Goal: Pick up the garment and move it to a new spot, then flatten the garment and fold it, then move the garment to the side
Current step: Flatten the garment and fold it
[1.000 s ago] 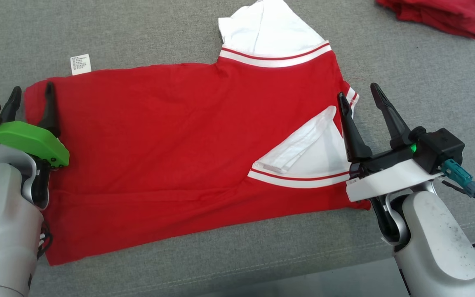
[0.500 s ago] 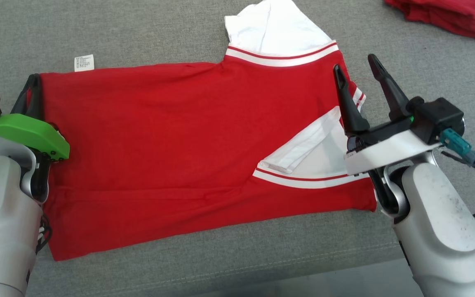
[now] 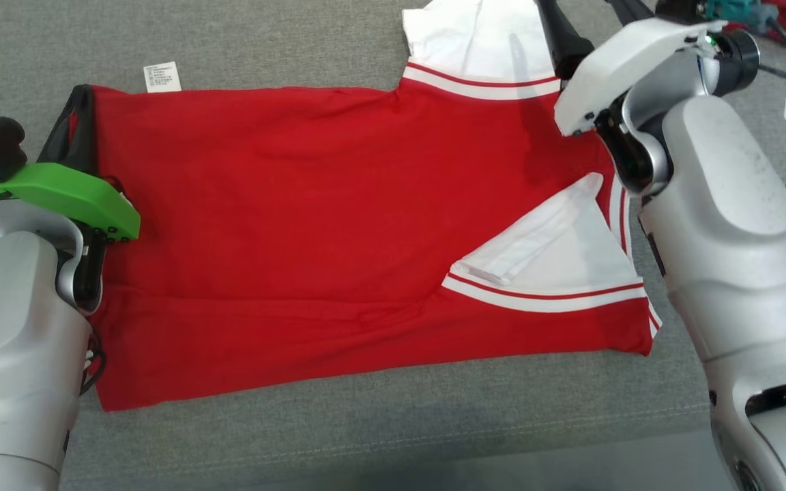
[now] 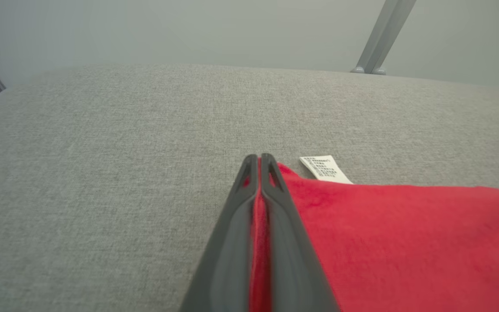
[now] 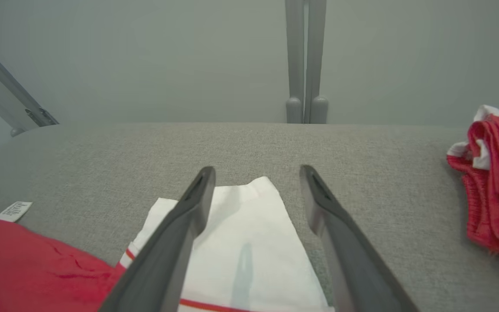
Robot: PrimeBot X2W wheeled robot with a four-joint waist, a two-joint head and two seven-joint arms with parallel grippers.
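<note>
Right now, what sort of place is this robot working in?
Probably a test lab for folding clothes, not a home: a grey cloth-covered table, a red shirt spread on it, and bare metal posts against a plain wall.

A grey fabric surface [image 3: 284, 48] lay below a plain pale wall [image 5: 145, 56]; twin metal posts [image 5: 306, 60] stood top centre.
</note>
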